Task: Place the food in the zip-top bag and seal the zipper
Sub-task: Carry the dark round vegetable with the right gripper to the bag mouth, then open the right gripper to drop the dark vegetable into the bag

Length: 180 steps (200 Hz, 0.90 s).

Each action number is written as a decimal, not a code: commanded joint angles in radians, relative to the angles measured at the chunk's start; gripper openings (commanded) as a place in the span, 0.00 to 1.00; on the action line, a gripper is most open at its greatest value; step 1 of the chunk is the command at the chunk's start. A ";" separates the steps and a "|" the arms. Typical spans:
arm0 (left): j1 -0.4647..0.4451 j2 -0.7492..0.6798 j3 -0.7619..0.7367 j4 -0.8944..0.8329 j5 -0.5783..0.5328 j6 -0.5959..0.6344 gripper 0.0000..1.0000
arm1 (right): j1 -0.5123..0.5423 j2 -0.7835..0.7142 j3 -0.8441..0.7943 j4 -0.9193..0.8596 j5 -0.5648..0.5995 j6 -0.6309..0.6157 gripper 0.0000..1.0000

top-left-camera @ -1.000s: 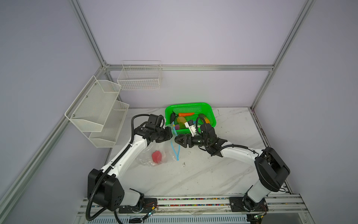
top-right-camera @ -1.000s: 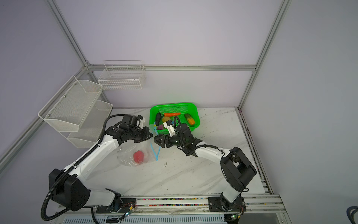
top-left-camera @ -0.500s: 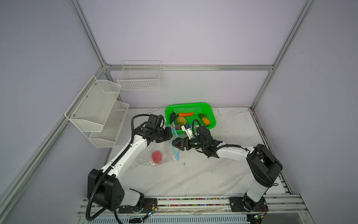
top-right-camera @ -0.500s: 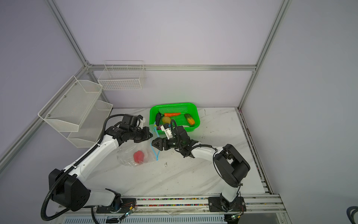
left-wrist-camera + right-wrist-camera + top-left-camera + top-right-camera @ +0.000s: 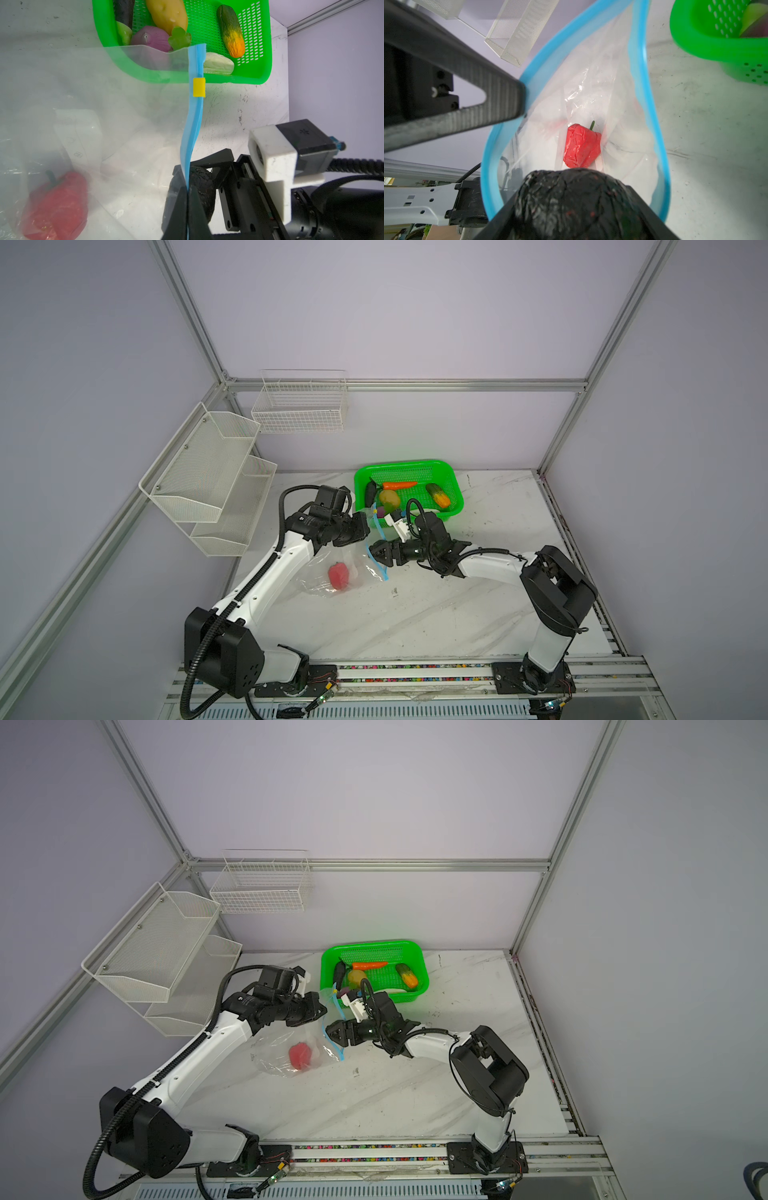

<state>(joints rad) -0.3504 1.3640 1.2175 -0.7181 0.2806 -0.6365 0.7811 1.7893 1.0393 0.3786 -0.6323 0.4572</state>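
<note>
The clear zip-top bag lies left of centre with a red pepper inside. My left gripper is shut on the light blue zipper and holds the bag's mouth up and open. The yellow slider sits near the zipper's far end. My right gripper holds a dark bumpy food piece right at the bag's mouth. More food lies in the green basket: a carrot, a potato, an eggplant.
The green basket stands just behind both grippers, close to the bag's raised corner. White mesh shelves hang on the left wall and a wire basket on the back wall. Bare marble table lies in front.
My right gripper has moved down with the dark piece, staying at the bag's mouth. The left gripper has kept its hold in place.
</note>
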 commanded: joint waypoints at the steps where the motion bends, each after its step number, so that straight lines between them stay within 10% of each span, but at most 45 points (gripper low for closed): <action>1: -0.005 -0.032 -0.027 0.038 0.020 -0.012 0.00 | 0.009 0.015 0.034 -0.043 0.019 -0.032 0.34; 180: -0.005 -0.047 -0.050 0.051 0.031 -0.010 0.00 | 0.044 -0.013 0.082 -0.158 0.117 -0.089 0.77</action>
<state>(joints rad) -0.3504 1.3560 1.1976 -0.7033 0.2890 -0.6365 0.8169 1.8076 1.0927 0.2417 -0.5385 0.3874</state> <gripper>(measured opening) 0.047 0.763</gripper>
